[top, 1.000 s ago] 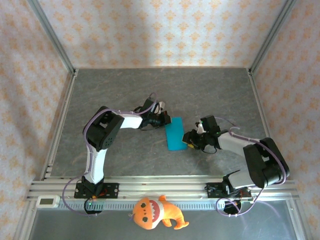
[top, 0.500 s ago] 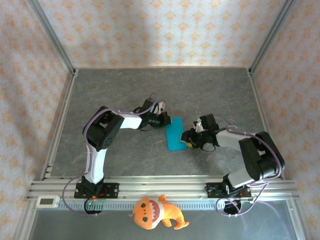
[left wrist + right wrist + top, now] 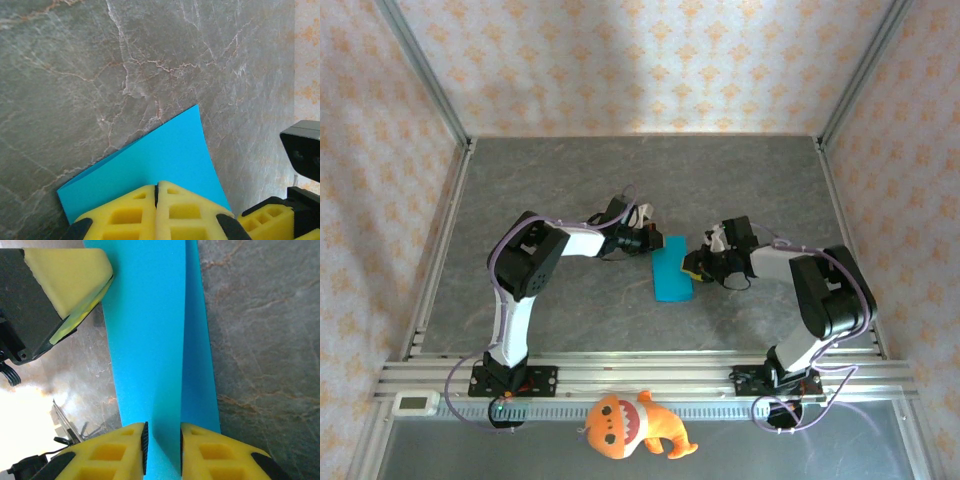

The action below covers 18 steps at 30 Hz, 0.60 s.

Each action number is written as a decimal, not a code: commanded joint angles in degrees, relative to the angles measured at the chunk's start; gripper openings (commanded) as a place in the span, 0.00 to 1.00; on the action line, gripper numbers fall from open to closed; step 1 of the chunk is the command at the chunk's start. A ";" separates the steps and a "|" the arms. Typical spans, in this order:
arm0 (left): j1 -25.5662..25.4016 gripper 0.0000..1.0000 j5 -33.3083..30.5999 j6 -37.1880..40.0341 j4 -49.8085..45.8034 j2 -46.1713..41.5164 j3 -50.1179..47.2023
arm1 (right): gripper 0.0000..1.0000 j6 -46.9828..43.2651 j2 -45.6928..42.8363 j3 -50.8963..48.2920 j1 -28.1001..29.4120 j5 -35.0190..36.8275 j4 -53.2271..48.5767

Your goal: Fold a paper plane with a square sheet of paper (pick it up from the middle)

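**A:** Where is the square sheet of paper (image 3: 671,272) to be found, and how is it laid?

**B:** It is seen near the middle of the worktop (image 3: 570,180), folded into a narrow strip. Its long axis is run from the far edge toward the near edge, with hardly any lean.

**A:** From which side is it reached by each arm?

**B:** The strip's far left corner is met by the left claw (image 3: 651,243), brought in from the left. The right long edge, about midway along, is met by the right claw (image 3: 694,266). The sheet therefore lies just to the left of the right claw, and neither arm can be called the nearer.

**A:** How is the left claw set?

**B:** Its fingers (image 3: 130,212) are pressed together with no gap, and their tips are set at the sheet's edge. Whether the paper is pinched or merely pinned to the worktop cannot be told.

**A:** And the right claw?

**B:** Its fingers (image 3: 117,452) are held a narrow gap apart, and a lifted layer of the blue sheet is seen running into that gap. Contact with the pads cannot be made out, so a grip cannot be confirmed.

**A:** What is the coming move judged to turn on?

**B:** The lifted layer must be caught along the right edge while the far corner is kept down. It is judged that a sideways tug could drag the strip out from under the left claw.
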 commanded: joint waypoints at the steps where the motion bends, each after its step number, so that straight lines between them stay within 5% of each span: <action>1: 0.27 0.01 -0.43 1.71 -4.20 3.26 -0.11 | 0.22 -3.16 1.12 1.64 -0.48 -1.52 -1.76; 18: 0.27 0.01 -1.17 4.24 -7.82 3.72 2.44 | 0.17 -3.95 2.63 0.55 -1.96 -3.95 0.30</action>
